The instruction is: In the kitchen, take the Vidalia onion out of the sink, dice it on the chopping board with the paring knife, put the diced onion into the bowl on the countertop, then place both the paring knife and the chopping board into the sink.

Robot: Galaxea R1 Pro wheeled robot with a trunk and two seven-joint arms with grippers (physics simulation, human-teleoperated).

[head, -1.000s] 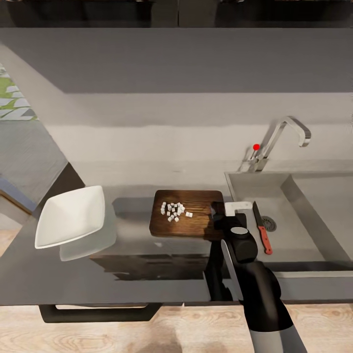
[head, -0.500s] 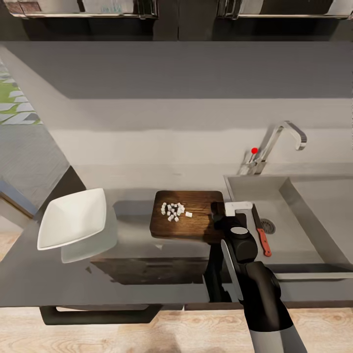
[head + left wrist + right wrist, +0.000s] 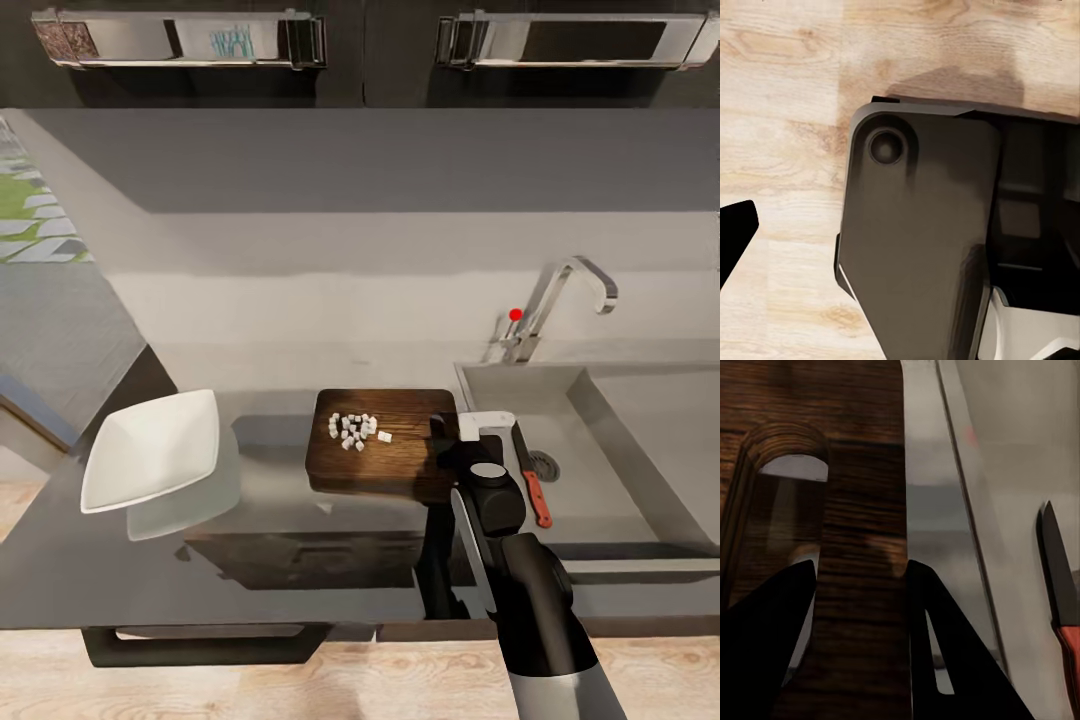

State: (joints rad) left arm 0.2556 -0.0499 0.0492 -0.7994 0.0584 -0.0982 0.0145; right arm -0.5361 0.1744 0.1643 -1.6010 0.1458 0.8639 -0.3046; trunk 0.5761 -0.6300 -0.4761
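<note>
We are working at the board (image 3: 385,440), which is held just above the countertop (image 3: 300,560) just left of the sink (image 3: 600,470), with the diced onion (image 3: 355,430) heaped near its middle. Our right gripper (image 3: 462,440) is sitting at the board's sink-side end; the right wrist view is showing its two dark fingers (image 3: 765,645) straddling the wooden strip (image 3: 862,555) between the slot handle (image 3: 791,469) and the board's edge, one finger in the slot. They are looking closed on that strip. The knife (image 3: 530,470) is already lying in the sink basin, and the bowl (image 3: 150,450) is sitting well to the left, empty. We judge the dice need carrying to the bowl, so we are wanting a firm pinch, a level lift, and a gentle tilt over the bowl so nothing slides off early. The left gripper's state cannot be told.
</note>
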